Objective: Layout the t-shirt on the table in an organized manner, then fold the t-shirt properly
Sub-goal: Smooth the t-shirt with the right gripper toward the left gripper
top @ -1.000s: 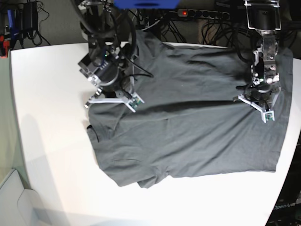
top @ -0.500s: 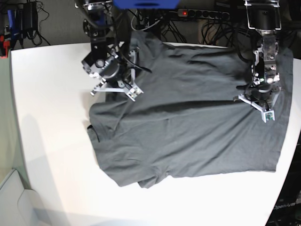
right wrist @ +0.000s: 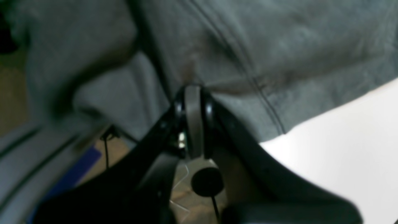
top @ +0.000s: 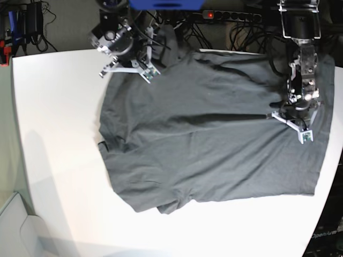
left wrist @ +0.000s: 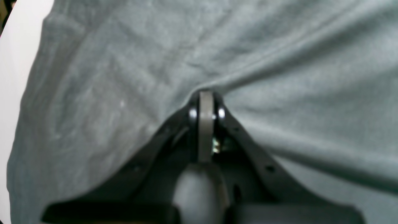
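The dark grey t-shirt (top: 214, 139) lies spread over the white table (top: 59, 134), creased, with a crumpled corner toward the front. My right gripper (top: 127, 68), at the back left in the base view, is shut on the t-shirt's (right wrist: 279, 46) edge beside a stitched hem, near the table's far edge. My left gripper (top: 293, 119), on the right of the base view, is shut on a pinched ridge of the t-shirt (left wrist: 124, 77), and taut folds run out from its tip (left wrist: 205, 95). The collar is hidden.
Cables and a power strip (top: 225, 15) lie behind the table's far edge. The shirt reaches the table's right edge (top: 333, 107). A pale bin (top: 13, 227) sits at the lower left. Bare tabletop shows left of and in front of the shirt.
My right gripper has moved toward the table's far edge, dragging the shirt's back-left corner with it and stretching the cloth. My left gripper has barely shifted.
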Controlling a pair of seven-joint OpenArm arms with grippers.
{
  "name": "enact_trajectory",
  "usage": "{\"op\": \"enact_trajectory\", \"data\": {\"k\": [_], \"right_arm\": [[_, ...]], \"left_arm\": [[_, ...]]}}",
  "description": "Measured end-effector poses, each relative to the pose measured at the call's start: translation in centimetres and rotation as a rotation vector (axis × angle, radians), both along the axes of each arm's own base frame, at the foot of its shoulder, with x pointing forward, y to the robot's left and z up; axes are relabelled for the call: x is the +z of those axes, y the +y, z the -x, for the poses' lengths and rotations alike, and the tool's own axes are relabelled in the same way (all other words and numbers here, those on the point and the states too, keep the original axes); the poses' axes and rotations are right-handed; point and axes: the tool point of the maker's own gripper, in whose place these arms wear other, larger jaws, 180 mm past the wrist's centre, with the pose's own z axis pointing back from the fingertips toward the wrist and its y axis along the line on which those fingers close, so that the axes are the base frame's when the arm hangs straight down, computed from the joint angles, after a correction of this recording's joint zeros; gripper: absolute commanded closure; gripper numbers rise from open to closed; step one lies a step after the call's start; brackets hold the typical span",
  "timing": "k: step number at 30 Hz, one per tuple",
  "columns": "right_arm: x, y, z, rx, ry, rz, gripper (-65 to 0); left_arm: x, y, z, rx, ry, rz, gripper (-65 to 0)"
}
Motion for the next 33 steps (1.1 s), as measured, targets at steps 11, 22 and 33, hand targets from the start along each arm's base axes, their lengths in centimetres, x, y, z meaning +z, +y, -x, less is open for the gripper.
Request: {"op": "enact_trajectory", "data": {"k": [11,22,33], "right_arm": [[1.1,-4.3,2.3,-0.027,0.019,0.118,0.0],[3.7,-6.1,-3.2,-0.079,-0.124,0.143,0.0],[11.1,-3.8,-21.9,-0.061,-0.416,0.086,0.0]], "left_arm": [[2.4,-0.9,-1.2,-0.029,-0.066,-0.004,-0.1],[8.0,-1.1,-1.7,-0.038,-0.223,-0.031,-0.1],[1.8,1.8,0.6,0.050,-0.055,-0.008,-0.1]]}}
